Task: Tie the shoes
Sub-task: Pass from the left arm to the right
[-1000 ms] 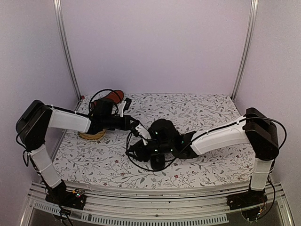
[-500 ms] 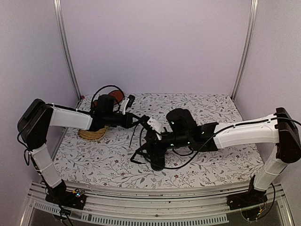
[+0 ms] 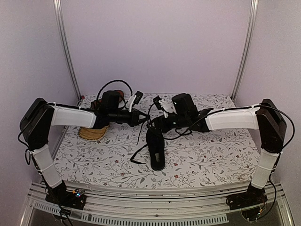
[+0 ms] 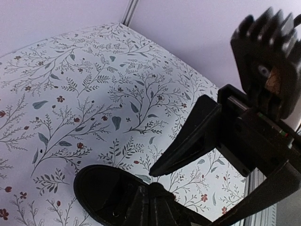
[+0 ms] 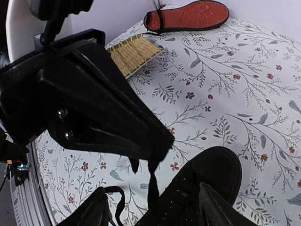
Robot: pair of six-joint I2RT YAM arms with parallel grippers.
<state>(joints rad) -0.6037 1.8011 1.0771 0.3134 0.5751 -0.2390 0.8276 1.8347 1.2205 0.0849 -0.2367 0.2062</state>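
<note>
On the floral tabletop (image 3: 211, 150), seen from above, lie 2 small black canvas shoes. 1 shoe (image 3: 156, 149) sits upright at the centre, toe toward the back, its opening facing up. The second shoe (image 3: 117, 96) lies at the back left by the wall, turned so its reddish-orange sole shows. 1 yellow woven mat (image 3: 91, 134) lies near it, partly under the left arm. 2 arms reach inward and meet above the centre shoe's toe. The left end effector (image 3: 142, 118) is pinched closed and the right end effector (image 3: 159, 123) sits just beside it. A thin black lace (image 3: 136, 156) trails from the shoe onto the tabletop at its left.

From the left wrist, only 1 shoe shows: its rounded black toe (image 4: 101, 190) at the bottom edge. The left end effector (image 4: 150, 207) is closed in front of it. The right end effector's 2 fingers (image 4: 188, 139) stand spread apart beyond.

From the right wrist, both shoes show. The second shoe (image 5: 188, 16) lies on its side at the top, with a patterned orange sole and black rim. The mat (image 5: 131, 54) is below it. The left end effector (image 5: 157, 143) grips the lace (image 5: 153, 183), which hangs straight down to the near shoe (image 5: 211, 181). The right end effector (image 5: 155, 207) is open and holds nothing, its fingers on either side of that shoe.
</note>
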